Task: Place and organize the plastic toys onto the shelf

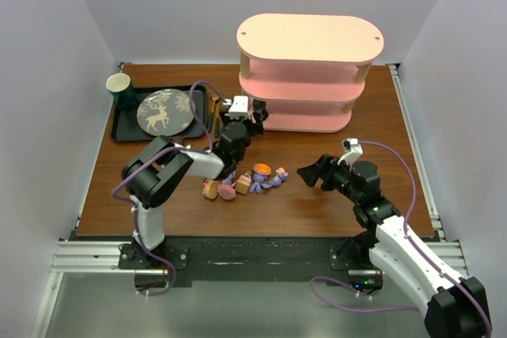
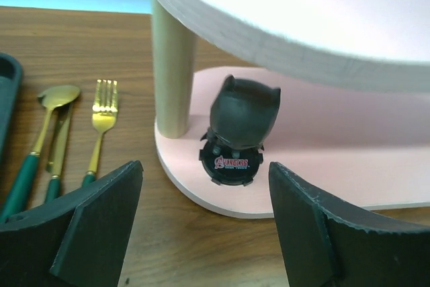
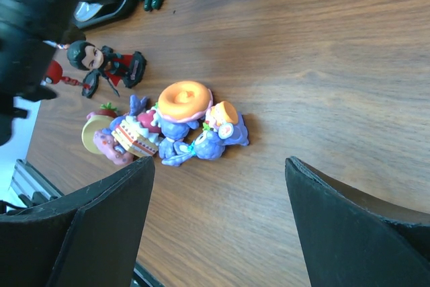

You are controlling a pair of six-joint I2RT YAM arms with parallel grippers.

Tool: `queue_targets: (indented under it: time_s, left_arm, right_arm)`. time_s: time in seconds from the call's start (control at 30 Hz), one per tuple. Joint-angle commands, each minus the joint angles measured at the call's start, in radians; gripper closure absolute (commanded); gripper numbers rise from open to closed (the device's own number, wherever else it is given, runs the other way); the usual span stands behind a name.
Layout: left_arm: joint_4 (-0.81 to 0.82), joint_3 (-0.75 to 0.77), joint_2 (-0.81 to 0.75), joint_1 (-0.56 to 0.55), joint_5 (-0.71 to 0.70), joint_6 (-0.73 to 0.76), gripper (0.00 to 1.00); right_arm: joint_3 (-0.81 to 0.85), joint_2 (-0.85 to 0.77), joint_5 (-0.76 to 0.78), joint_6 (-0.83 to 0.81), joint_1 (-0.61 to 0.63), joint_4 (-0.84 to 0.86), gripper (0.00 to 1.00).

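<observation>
Brown worktop below: left claw (image 2: 205, 186) spread, clear of the dark figurine (image 2: 240, 122) standing at the left end of the shelf (image 2: 336, 139), bottom tier — likely light, hard, slick, top-heavy; pinch its body. Right claw (image 3: 220, 166) spread — other toys (image 3: 171, 129) heaped before the shelf.

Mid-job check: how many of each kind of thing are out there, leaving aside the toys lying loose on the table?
Shelf: 1
Black figurine on its bottom tier: 1
Black tray: 1
Plate: 1
Green cup: 1
Gold cutlery pieces: 3
Total: 8
</observation>
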Motion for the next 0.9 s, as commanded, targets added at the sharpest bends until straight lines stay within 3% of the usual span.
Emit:
queue_targets:
  time_s: [0.0, 0.17, 0.27, 0.6, 0.87]
  left_arm:
    - [-0.037, -0.055, -0.118, -0.001, -0.063, -0.052, 0.19]
    - [-0.16, -0.105, -0.263, -0.019, -0.102, -0.083, 0.18]
    - [-0.322, -0.109, -0.375, -0.028, -0.137, -0.129, 0.18]
    - [-1.092, -0.028, -0.68, -0.015, -0.208, -0.258, 0.16]
    - [-1.375, -0.034, -0.841, 0.128, -0.103, -0.301, 0.16]
  right_arm:
    - [0.006, -0.008, -0.032, 0.004, 0.003, 0.024, 0.18]
    - [0.024, -0.025, -0.057, -0.011, 0.002, -0.023, 0.18]
    - [0.037, -0.044, -0.066, -0.024, 0.002, -0.072, 0.18]
    - [0.087, -0.099, -0.108, -0.048, 0.003, -0.244, 0.17]
    - [0.097, -0.163, -0.129, -0.036, 0.002, -0.316, 0.17]
